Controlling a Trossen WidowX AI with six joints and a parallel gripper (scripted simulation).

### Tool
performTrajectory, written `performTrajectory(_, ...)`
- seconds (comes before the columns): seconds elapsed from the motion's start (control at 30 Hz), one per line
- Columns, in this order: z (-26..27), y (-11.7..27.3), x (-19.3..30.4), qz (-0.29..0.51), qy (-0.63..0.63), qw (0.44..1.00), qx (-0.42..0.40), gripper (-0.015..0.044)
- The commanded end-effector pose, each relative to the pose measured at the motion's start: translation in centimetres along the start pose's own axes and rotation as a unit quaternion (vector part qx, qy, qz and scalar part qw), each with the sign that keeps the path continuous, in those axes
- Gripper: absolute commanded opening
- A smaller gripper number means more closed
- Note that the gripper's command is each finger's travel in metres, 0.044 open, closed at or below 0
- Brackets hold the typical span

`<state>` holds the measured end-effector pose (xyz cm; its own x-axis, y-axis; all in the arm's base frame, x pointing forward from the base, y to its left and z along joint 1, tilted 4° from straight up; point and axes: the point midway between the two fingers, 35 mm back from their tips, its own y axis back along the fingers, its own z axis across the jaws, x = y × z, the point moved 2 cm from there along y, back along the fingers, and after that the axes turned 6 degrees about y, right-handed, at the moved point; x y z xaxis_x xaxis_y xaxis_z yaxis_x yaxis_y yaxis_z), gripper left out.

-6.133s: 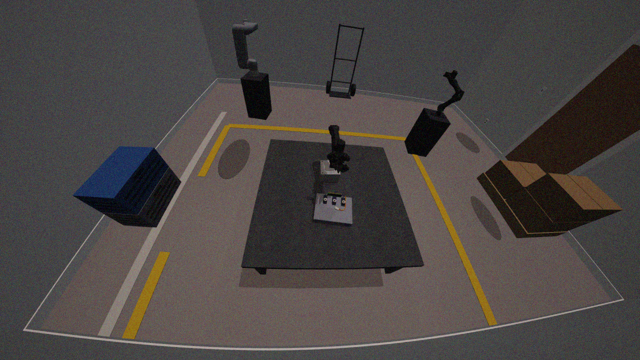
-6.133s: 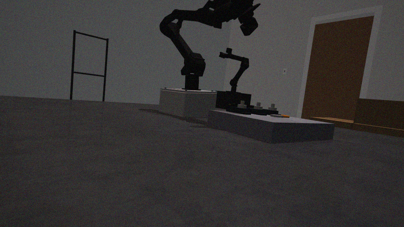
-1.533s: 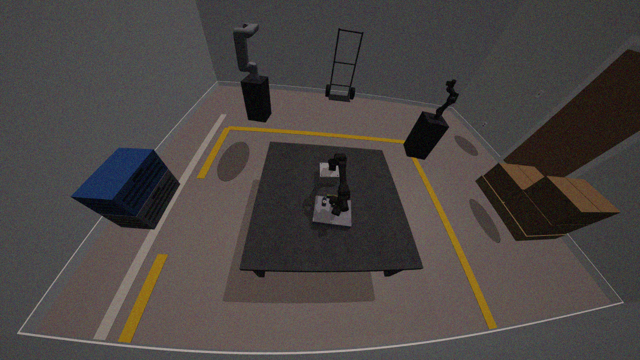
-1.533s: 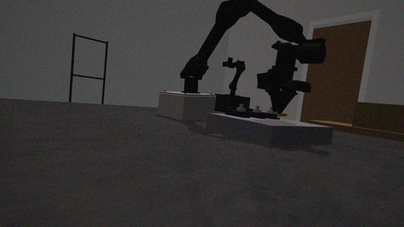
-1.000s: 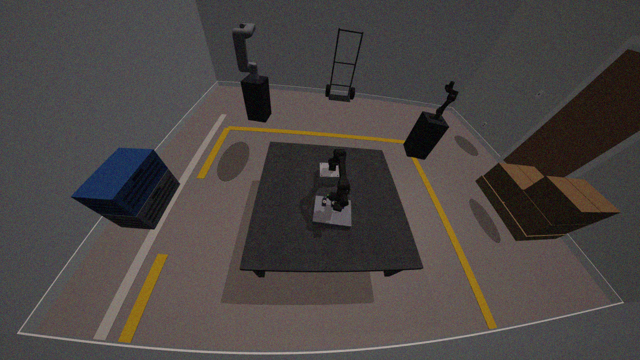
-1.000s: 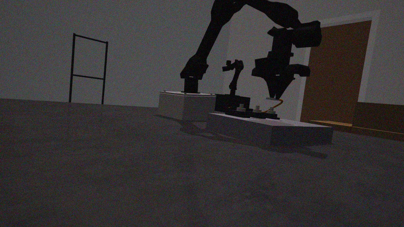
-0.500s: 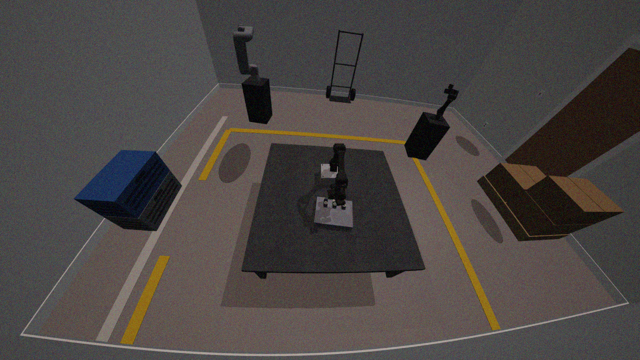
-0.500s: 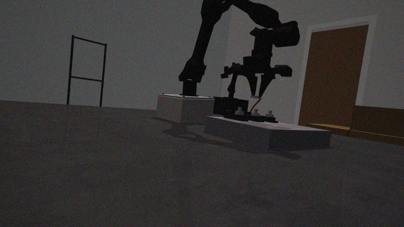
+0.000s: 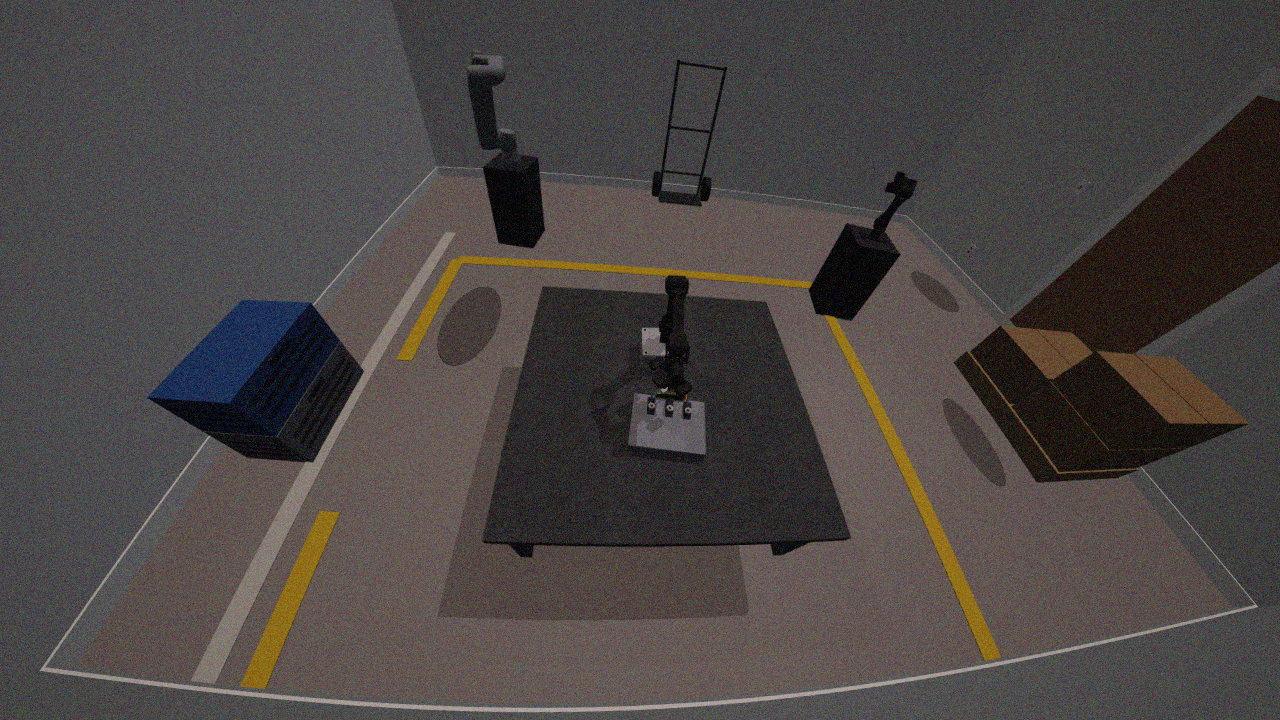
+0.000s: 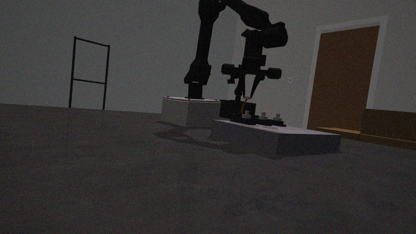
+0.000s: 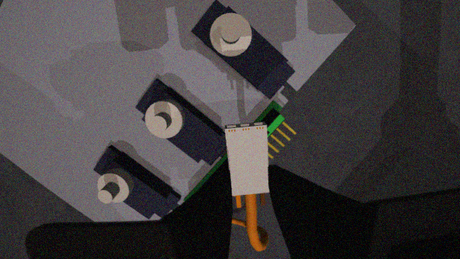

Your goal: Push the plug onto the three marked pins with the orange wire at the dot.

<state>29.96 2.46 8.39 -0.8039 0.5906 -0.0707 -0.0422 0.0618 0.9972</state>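
Observation:
My gripper (image 10: 247, 96) (image 11: 249, 175) is shut on the flat pale plug (image 11: 248, 158), above the holder's pin edge. The plug's three-hole end faces the top of the wrist view, and its orange lead (image 11: 252, 219) (image 10: 243, 107) curls down behind it. The pale holder block (image 9: 666, 437) (image 10: 308, 131) (image 11: 320, 54) carries three dark servos (image 11: 264, 59) (image 11: 190, 140) (image 11: 144, 196). Thin gold pins (image 11: 290, 128) stick out beyond a bright green band (image 11: 276, 124), at a slant to the plug. The plug and fingers hide the rest of the row. I cannot make out the dot.
The servos' round pale horns (image 11: 230, 34) (image 11: 163, 119) (image 11: 113, 188) stand up from the block close to the plug. The arm's pale base box (image 10: 174, 113) stands behind the block on the dark table (image 9: 572, 492) (image 10: 145, 180).

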Motion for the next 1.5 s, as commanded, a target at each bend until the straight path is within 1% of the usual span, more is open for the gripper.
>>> performTrajectory(0.0,-1.4,-0.2,0.9,-0.001,0.066,0.998,0.003,0.0)
performTrajectory(0.33,-4.5,-0.8,3.2,0.001,0.222,0.975,0.004,0.0)
performTrajectory(0.7,-7.5,-1.9,5.8,0.002,0.377,0.926,0.004,0.0)
performTrajectory(0.83,-7.6,-2.5,5.8,0.003,0.38,0.925,0.004,0.0)
performTrajectory(1.07,-7.6,-5.8,5.9,0.003,0.38,0.925,0.004,0.0)
performTrajectory(1.27,-7.4,-5.9,5.6,0.002,0.38,0.925,0.004,0.0)
performTrajectory(1.47,-6.3,-5.8,3.8,0.002,0.38,0.925,0.004,0.0)
